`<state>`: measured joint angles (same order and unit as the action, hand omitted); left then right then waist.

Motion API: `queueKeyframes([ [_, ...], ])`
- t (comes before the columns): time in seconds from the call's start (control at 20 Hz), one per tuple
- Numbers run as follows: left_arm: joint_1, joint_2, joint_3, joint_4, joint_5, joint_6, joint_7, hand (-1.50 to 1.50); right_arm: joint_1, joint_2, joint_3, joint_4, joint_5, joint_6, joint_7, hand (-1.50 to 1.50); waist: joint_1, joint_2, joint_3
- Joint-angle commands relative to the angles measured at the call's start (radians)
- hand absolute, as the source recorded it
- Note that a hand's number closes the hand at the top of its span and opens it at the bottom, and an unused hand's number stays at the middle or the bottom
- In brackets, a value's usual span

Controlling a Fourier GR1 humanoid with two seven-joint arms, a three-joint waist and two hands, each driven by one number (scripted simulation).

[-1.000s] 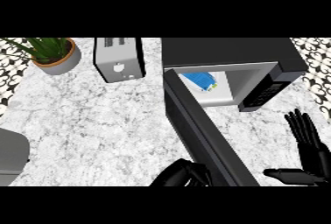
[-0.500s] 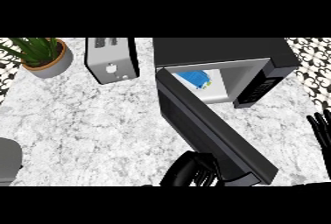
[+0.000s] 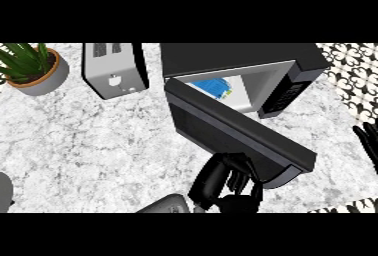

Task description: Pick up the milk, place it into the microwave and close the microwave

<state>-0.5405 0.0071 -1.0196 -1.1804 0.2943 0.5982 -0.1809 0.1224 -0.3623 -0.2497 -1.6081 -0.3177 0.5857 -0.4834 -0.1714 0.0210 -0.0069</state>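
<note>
The microwave stands at the back right, and its dark door hangs partly open at a slant across the opening. Inside, the blue and white milk carton shows through the gap. My left hand is low in the middle, its fingers relaxed against the door's outer face near the free end. Only the fingers of my right hand show at the right edge, straight and holding nothing.
A silver toaster stands left of the microwave and a potted plant at the far left. A grey object pokes in at the lower left edge. Patterned tiles border the marble counter on the right.
The door has swung from nearly straight out toward the opening, with my left hand following it up and right. My right hand has slid to the right edge.
</note>
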Motion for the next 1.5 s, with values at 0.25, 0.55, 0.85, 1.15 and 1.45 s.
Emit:
queueKeyframes([
  [0.25,-0.161,-0.007,0.063,0.085,0.149,0.097,-0.02,1.5,-0.007,-0.045,0.033,-0.092,-0.096,0.077,0.066,-1.5,-0.08,0.017,0.0],
  [0.55,-0.252,-0.007,0.15,0.162,0.247,0.12,-0.025,1.5,-0.019,-0.072,0.026,-0.129,-0.173,0.092,0.107,-1.5,-0.115,0.031,-0.001],
  [0.85,-0.308,-0.007,0.247,0.175,0.349,0.123,-0.106,1.5,-0.025,-0.079,0.039,-0.147,-0.231,0.102,0.137,-1.5,-0.14,0.047,-0.003],
  [1.15,-0.356,-0.007,0.286,0.254,0.408,0.12,-0.157,1.5,-0.046,-0.126,0.022,-0.169,-0.282,0.116,0.167,-1.5,-0.161,0.056,-0.002],
  [1.45,-0.386,-0.007,0.301,0.292,0.458,0.107,-0.205,1.5,-0.073,-0.147,0.019,-0.187,-0.314,0.11,0.189,-1.5,-0.177,0.067,-0.001],
])
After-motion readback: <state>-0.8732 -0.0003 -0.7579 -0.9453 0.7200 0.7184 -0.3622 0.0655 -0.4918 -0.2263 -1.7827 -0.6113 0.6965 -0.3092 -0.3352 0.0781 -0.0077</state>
